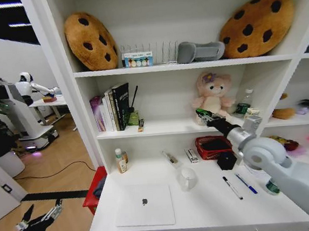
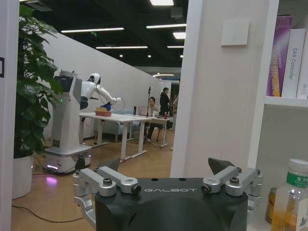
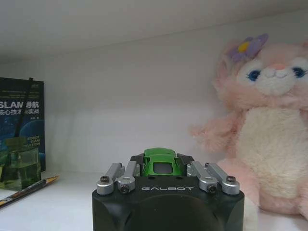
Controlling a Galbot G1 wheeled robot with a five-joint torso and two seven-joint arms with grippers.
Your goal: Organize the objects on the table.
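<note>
White shelving rises straight off the back of the table (image 1: 207, 219), and the right gripper (image 1: 202, 114) reaches up over the desk into the middle shelf, its fingers clamped on a small green toy car (image 3: 160, 161). It hangs above the shelf board (image 1: 166, 128), just beside the pink plush toy (image 1: 213, 93). On its other side there is open board as far as the books (image 1: 113, 105) standing near the shelf's left wall, with a small glass jar of green liquid (image 3: 18, 166) and a pencil (image 3: 26, 190) lying in front of them.

Down on the desk, the closed silver laptop (image 1: 144, 204) sits close to the front edge. A white mug (image 1: 187, 178) stands behind its right corner, and two pens (image 1: 239, 186) lie side by side to the right. A red basket (image 1: 213, 146) and a black box (image 1: 226, 160) sit nearer the back wall. A small bottle (image 1: 120, 160) stands at the back left corner, near the upright.

The left gripper (image 1: 40, 218) hangs low, off the desk's left end over the wooden floor, fingers spread apart and holding nothing.
</note>
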